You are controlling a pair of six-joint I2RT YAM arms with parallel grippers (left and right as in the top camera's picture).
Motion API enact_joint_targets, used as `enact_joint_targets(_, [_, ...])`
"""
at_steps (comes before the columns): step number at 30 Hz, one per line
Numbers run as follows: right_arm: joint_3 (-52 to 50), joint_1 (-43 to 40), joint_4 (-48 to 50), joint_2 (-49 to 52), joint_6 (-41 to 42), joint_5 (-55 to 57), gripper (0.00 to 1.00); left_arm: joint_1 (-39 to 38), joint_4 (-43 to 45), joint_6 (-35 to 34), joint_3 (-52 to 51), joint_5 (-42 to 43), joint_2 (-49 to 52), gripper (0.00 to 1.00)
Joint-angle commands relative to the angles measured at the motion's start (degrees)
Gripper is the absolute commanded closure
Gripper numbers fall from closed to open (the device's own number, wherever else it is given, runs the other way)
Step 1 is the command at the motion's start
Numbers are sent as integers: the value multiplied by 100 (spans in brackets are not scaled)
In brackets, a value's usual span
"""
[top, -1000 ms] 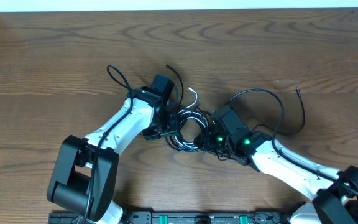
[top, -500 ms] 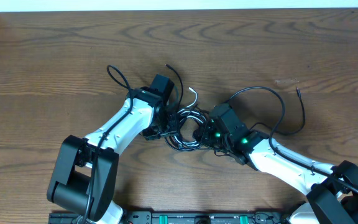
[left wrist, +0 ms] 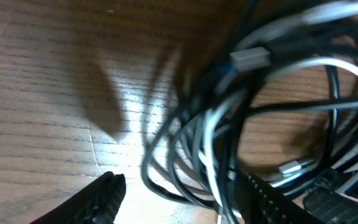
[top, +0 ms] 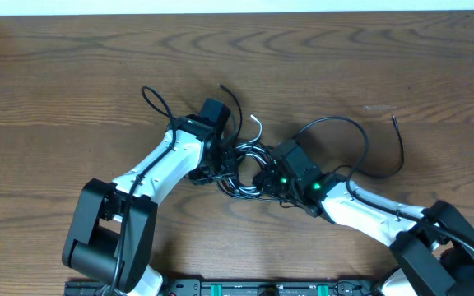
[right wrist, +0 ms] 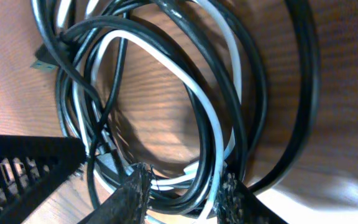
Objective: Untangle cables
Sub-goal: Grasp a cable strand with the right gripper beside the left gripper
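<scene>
Right wrist view: my right gripper [right wrist: 180, 190] is part open around several strands of the cables [right wrist: 166, 93], narrow-jawed; the coil spreads ahead of it.

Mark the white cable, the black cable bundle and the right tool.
white cable [right wrist: 211, 118], right wrist view, on its curved loop
black cable bundle [top: 249, 168], overhead view, tangle's middle
right tool [right wrist: 182, 186], right wrist view, between fingertips

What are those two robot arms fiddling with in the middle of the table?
They are working on a knotted bundle of thin black cables and one white cable lying on the brown wooden table. The left gripper has its fingers spread around several strands on its side of the bundle. The right gripper has its fingers part open around a few black and white strands on the other side. The bundle is still tangled.
</scene>
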Motion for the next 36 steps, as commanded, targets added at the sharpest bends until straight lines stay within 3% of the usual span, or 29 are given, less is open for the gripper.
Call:
enact_joint_targets(1, [37, 72, 50, 210, 55, 101, 72, 20, -33, -9, -26, -79, 2, 39])
enact_joint_targets(8, [39, -13, 177, 208, 37, 96, 87, 20, -85, 17, -26, -79, 2, 39])
enact_joint_targets(11, [39, -155, 280, 140, 37, -227, 99, 20, -101, 17, -26, -79, 2, 39])
enact_joint_targets(16, [39, -345, 586, 79, 9, -809, 99, 20, -94, 15, -26, -81, 2, 39])
enact_joint_targets(36, [39, -452, 1093, 79, -219, -1003, 99, 20, -11, 15, -26, -81, 2, 39])
